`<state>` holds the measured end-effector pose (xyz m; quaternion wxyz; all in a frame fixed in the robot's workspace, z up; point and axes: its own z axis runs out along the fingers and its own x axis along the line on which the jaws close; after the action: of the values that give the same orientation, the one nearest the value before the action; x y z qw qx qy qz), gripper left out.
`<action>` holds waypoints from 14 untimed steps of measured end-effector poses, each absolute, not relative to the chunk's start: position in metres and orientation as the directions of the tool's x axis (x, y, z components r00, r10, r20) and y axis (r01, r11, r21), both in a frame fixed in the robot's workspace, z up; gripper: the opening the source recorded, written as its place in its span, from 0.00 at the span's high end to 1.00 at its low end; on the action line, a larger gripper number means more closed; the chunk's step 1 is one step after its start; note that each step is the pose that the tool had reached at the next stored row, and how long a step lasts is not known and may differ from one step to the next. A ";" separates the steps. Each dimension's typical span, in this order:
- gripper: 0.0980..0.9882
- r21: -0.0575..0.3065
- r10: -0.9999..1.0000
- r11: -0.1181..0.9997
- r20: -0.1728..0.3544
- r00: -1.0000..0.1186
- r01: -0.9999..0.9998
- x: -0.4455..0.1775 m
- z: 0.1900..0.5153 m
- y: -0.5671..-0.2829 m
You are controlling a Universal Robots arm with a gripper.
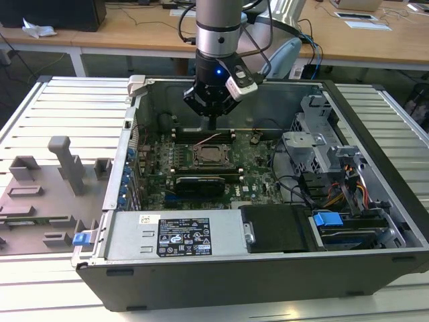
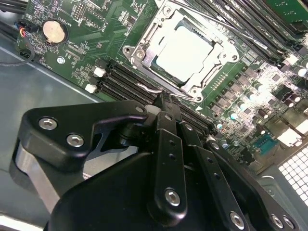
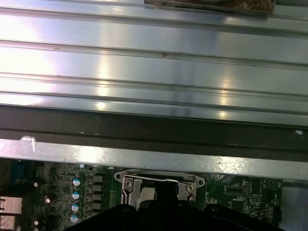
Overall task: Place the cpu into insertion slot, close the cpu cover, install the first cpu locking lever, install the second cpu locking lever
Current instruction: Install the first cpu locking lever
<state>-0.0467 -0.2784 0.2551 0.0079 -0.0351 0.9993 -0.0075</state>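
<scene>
The cpu (image 2: 185, 50), a pale silver square, lies in the insertion slot (image 1: 209, 156) on the green motherboard. The cpu cover (image 2: 144, 43), a silver frame with a square window, lies flat over it and also appears in the first wrist view (image 3: 127, 184). One thin wire lever (image 2: 150, 89) runs along the socket edge nearest my gripper; another (image 2: 226, 21) runs along the opposite edge. My gripper (image 1: 212, 125) hangs over the black memory slots just behind the socket. Its fingers (image 2: 166, 108) are shut together with nothing between them, the tip close to the near lever's bent end.
The open computer case (image 1: 375, 201) surrounds the board, with a drive cage and cables (image 1: 322, 157) at the exterior view's right and a power supply (image 1: 181, 235) at the front. Black memory slots (image 2: 120, 79) flank the socket. A grey fixture plate (image 1: 47, 194) lies outside the case.
</scene>
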 end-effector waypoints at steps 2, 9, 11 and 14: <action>0.99 -0.016 -0.070 0.997 -0.015 -0.997 -0.070 -0.046 0.255 -0.278; 0.99 -0.016 -0.070 0.997 -0.015 -0.997 -0.070 -0.045 0.254 -0.278; 0.99 -0.016 -0.070 0.997 -0.015 -0.997 -0.070 -0.045 0.253 -0.278; 0.99 -0.015 -0.070 0.997 -0.015 -0.997 -0.070 -0.044 0.252 -0.278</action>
<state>-0.0438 -0.2784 0.2520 0.0078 -0.0351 0.9993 -0.0075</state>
